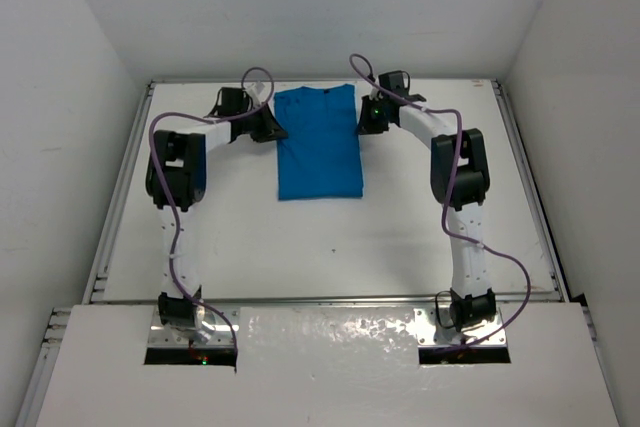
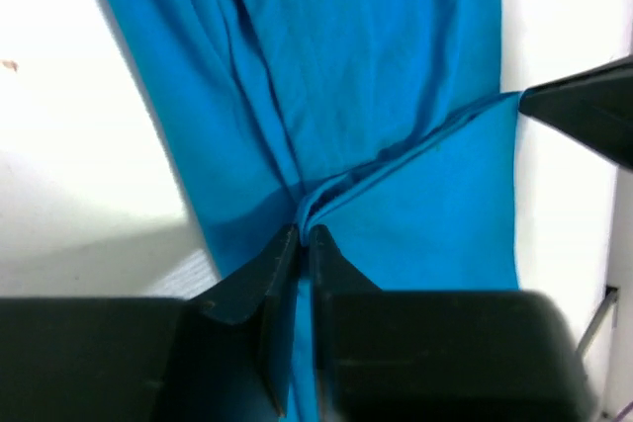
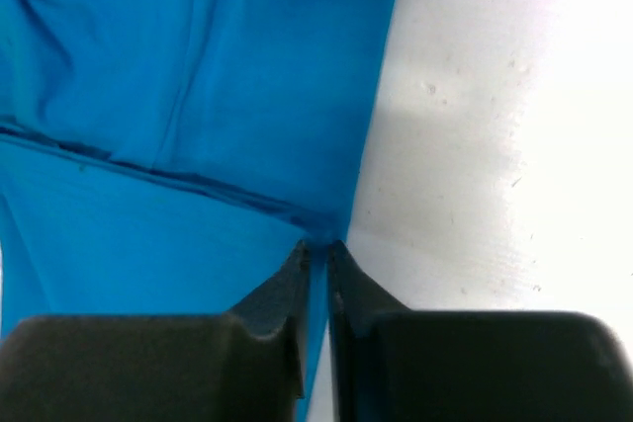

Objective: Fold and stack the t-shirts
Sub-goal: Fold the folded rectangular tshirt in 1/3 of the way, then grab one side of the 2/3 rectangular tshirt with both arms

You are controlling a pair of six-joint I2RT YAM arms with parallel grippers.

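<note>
This looks like a robotics lab test cell: a bare white table (image 1: 330,237) boxed in on three sides by plain white walls (image 1: 60,97), with metal rails (image 1: 120,197) running along its edges. The left arm (image 1: 175,172) and right arm (image 1: 460,172), both white and black, stand bolted to metal plates (image 1: 215,335) at the near edge, with purple cables (image 1: 172,247) looping along them.

T-shirt (image 2: 376,96) cropped by wrist-view edges; pinched cloth hidden inside left hand (image 2: 304,236)

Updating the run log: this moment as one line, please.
shirt: folded narrow, on table | left fingers: shut on shirt's left edge | right fingers: shut on right edge
</note>
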